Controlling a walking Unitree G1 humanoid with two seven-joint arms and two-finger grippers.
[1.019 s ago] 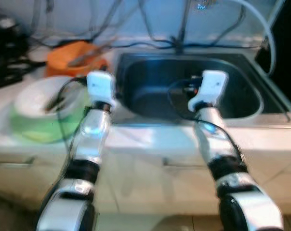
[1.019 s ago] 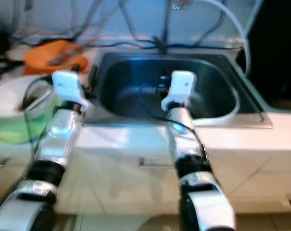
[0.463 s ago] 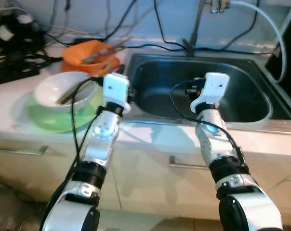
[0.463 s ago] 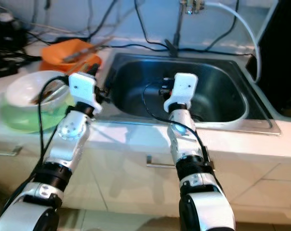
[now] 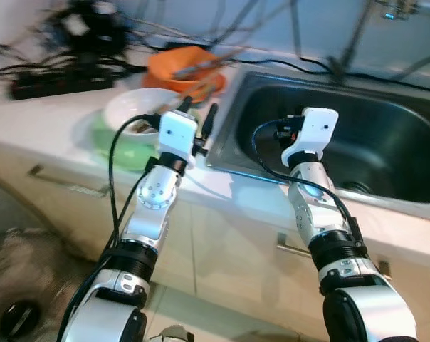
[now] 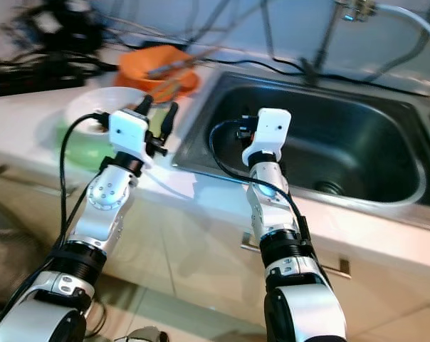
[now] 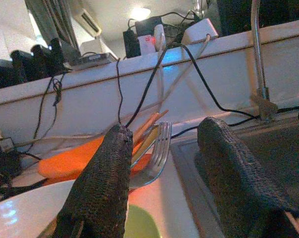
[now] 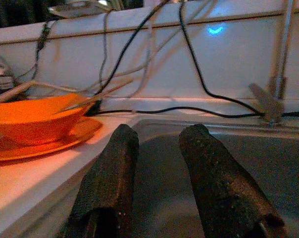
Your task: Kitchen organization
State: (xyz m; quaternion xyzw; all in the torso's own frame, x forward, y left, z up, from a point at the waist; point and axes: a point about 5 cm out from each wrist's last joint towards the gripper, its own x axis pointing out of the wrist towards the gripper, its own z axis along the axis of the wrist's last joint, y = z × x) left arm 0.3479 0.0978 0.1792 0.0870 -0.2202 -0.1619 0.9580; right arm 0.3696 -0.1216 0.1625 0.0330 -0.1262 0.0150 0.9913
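The left end effector is held with fingers apart beside the white bowl on the table. The right end effector is raised over the sink, fingers slightly apart, nothing gripped. An orange bowl stands behind the white one.

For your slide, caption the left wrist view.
Open left end effector faces an orange bowl behind a fork, beside the sink.

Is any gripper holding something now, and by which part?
Nothing is held. The left gripper and the right gripper are both open, fingers empty.
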